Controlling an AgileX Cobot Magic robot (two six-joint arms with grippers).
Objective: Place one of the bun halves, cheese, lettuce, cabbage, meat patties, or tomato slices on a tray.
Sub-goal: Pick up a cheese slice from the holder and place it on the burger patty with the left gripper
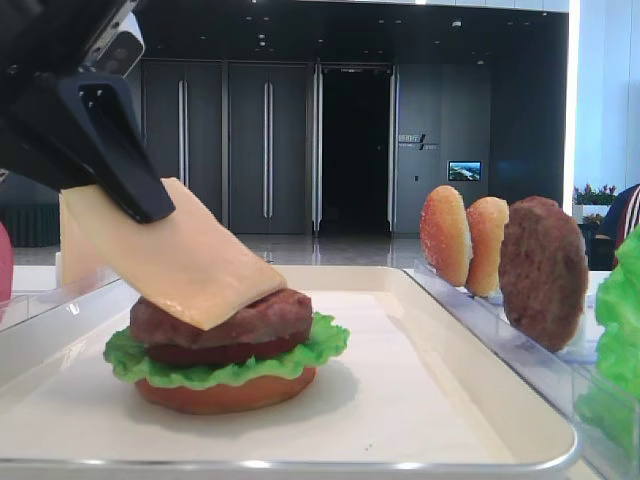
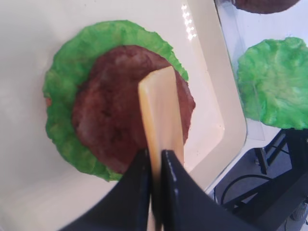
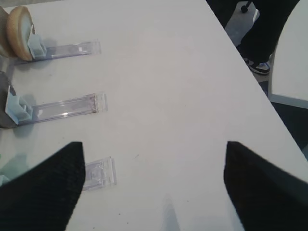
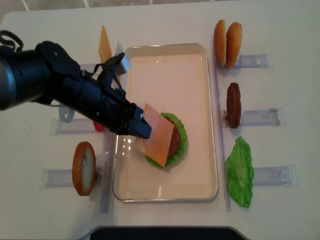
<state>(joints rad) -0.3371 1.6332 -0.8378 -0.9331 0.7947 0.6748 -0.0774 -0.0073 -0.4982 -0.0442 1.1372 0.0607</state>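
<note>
Yellow-orange cheese (image 1: 190,262) pinched in left end effector (image 2: 155,159), tilted, low edge touching patty (image 2: 110,108) mid-frame on tray (image 4: 165,65). Risk: slides off-centre on release w/ that tilt. Right end effector (image 3: 154,185) wide, empty.

Bright even overhead light; glare on tray (image 2: 190,21) rim; soft shadows, mild blur.
</note>
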